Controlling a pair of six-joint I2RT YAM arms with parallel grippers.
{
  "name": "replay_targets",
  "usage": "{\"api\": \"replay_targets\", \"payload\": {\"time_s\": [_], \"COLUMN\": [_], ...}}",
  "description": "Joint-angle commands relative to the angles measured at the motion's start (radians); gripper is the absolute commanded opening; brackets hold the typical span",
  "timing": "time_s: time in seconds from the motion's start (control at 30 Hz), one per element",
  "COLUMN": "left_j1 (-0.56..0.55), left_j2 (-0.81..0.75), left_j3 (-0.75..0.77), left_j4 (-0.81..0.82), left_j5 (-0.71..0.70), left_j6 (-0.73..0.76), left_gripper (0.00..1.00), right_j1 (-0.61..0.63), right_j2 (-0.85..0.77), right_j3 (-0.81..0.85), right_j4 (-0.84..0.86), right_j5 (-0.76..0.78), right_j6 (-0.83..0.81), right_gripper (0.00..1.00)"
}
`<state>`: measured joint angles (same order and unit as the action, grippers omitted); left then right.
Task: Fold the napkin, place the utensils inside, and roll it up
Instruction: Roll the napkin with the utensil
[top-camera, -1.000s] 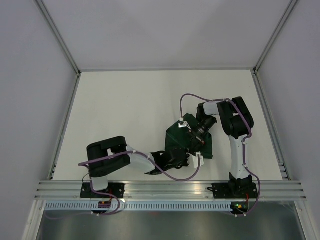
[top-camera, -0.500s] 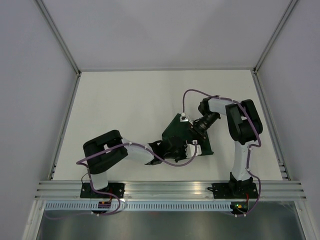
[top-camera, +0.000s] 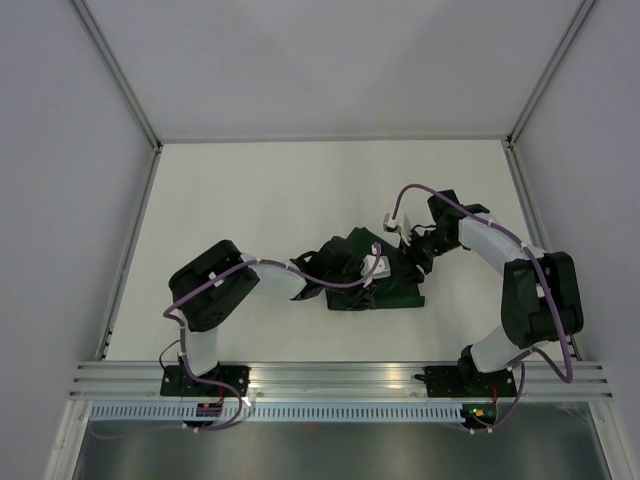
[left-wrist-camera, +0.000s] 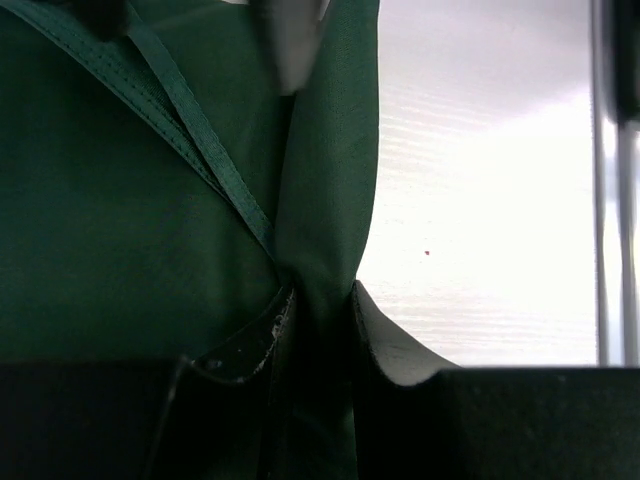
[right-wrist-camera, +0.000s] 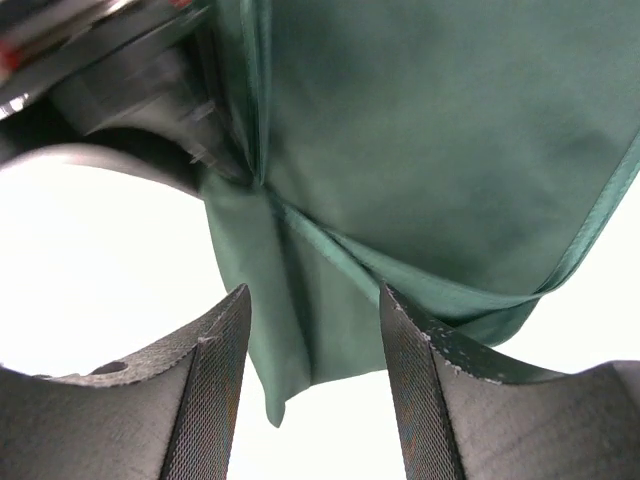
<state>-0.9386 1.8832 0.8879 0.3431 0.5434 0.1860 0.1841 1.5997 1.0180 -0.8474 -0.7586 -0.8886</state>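
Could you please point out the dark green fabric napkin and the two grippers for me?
Dark green fabric napkin (right-wrist-camera: 420, 130): right wrist view, its flat middle.
Left gripper (left-wrist-camera: 320, 300): left wrist view, between fingertips pinching the fold.
Right gripper (right-wrist-camera: 312, 295): right wrist view, between its open fingertips.

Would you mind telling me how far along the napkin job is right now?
Done: the napkin looks partly folded, its layers overlapping. In hand: the left gripper pinches a fold, and the right gripper stands open near a corner. Left: finishing the fold, adding utensils (none visible), rolling.
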Motion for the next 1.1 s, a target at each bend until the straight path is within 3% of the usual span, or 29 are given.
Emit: {"api": "replay_targets", "payload": {"time_s": [0.0, 0.2, 0.4, 0.53, 0.73, 0.93, 1.03, 1.07], "left_j1": [0.05, 0.116, 0.141, 0.149, 0.152, 0.153, 0.152, 0.152], "left_j2": [0.103, 0.201, 0.254, 0.267, 0.289, 0.294, 0.274, 0.266], "left_j3": [0.025, 0.112, 0.174, 0.189, 0.198, 0.206, 0.203, 0.201], "left_j4": [-0.21, -0.269, -0.328, -0.335, -0.337, -0.337, -0.337, -0.335], "left_j5": [0.179, 0.366, 0.454, 0.472, 0.478, 0.474, 0.461, 0.452], "left_j6": [-0.085, -0.132, -0.148, -0.154, -0.166, -0.174, -0.172, -0.172], "left_gripper": [0.02, 0.02, 0.02, 0.02, 0.02, 0.02, 0.06, 0.11], "right_j1": [0.002, 0.029, 0.224, 0.356, 0.425, 0.453, 0.454, 0.453], "right_j2": [-0.125, -0.314, -0.411, -0.402, -0.365, -0.339, -0.317, -0.314], "right_j3": [-0.109, -0.286, -0.435, -0.475, -0.492, -0.507, -0.507, -0.51], "right_j4": [0.155, 0.309, 0.505, 0.588, 0.623, 0.634, 0.624, 0.619], "right_j5": [0.018, 0.027, 0.171, 0.266, 0.308, 0.315, 0.315, 0.314], "right_j6": [-0.027, -0.066, 0.023, 0.069, 0.1, 0.112, 0.109, 0.109], "right_gripper": [0.61, 0.69, 0.74, 0.75, 0.73, 0.57, 0.38, 0.34]}}
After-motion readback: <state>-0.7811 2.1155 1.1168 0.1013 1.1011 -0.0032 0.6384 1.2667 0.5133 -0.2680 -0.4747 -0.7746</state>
